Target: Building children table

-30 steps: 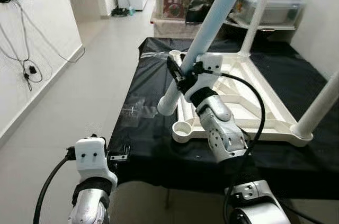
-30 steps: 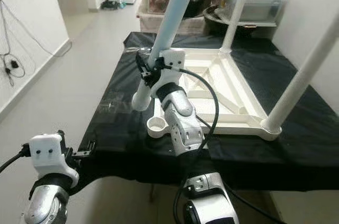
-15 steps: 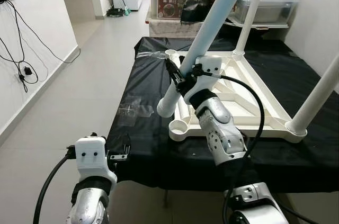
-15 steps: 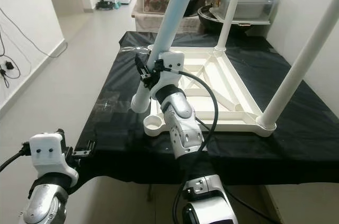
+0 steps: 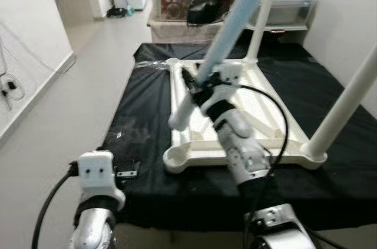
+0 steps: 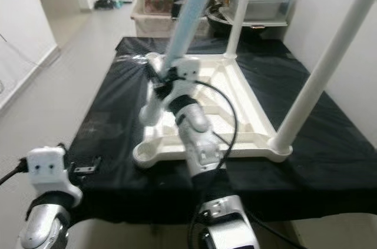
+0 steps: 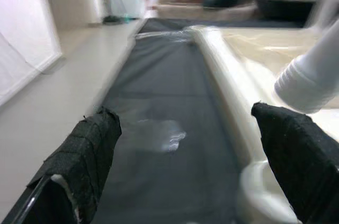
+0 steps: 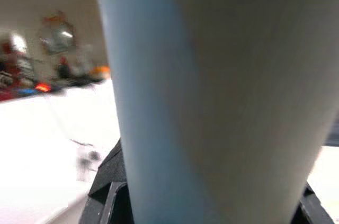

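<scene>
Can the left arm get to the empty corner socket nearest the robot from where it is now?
Probably yes. The left gripper hangs open just short of the socket, with only black cloth between; the leg held by the right gripper hangs above.

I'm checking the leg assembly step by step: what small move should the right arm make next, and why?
Probably bring the table leg down toward the empty near-left corner socket of the upturned tabletop. The right gripper is shut on it, tilted, its lower end hanging above the frame.
</scene>
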{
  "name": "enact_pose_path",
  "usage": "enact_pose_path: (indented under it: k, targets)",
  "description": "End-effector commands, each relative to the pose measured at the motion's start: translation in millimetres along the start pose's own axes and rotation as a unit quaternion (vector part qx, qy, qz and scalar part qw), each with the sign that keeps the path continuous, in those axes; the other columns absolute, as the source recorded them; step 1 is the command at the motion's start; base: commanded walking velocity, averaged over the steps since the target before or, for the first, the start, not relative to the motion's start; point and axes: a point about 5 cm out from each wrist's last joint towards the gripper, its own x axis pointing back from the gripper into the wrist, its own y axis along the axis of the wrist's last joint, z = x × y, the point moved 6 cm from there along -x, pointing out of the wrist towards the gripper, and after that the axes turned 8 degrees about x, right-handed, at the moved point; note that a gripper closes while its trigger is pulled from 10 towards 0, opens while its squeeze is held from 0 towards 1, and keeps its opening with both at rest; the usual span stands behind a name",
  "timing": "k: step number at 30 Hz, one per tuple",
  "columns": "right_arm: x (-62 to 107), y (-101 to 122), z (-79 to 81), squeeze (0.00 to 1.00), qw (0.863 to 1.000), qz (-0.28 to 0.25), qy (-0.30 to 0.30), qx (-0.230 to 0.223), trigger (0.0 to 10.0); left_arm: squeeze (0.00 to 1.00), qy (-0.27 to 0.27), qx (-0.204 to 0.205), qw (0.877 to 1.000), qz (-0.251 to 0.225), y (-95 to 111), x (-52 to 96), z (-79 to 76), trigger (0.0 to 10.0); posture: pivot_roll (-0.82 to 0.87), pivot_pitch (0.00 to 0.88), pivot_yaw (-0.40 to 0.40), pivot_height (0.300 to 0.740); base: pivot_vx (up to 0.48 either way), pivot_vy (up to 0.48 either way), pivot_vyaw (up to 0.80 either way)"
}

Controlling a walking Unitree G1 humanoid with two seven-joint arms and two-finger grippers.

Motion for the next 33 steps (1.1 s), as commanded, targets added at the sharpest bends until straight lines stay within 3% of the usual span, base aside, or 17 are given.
enact_pose_path:
  k: [1, 25, 33]
  targets:
    - [-8.4, 14.2, 15.4, 0.00, 1.000, -0.025, 0.019, -0.002, 10.0, 0.00, 0.022, -0.005, 1.000, 0.004, -2.3, 3.3, 11.4, 10.0, 0.09, 0.041, -0.005, 0.740, 0.000, 0.000, 0.00]
    - [-13.0, 18.5, 15.1, 0.00, 0.999, -0.030, 0.036, -0.002, 10.0, 0.00, 0.032, 0.011, 0.999, 0.003, -1.9, 5.2, 11.8, 10.0, 0.07, 0.056, -0.019, 0.740, 0.000, 0.000, 0.00]
    - [-8.8, 14.5, 19.0, 0.00, 0.999, -0.026, 0.039, -0.006, 10.0, 0.00, 0.028, 0.003, 1.000, 0.007, -4.5, 5.2, 11.3, 10.0, 0.05, 0.045, -0.002, 0.740, 0.000, 0.352, 0.00]
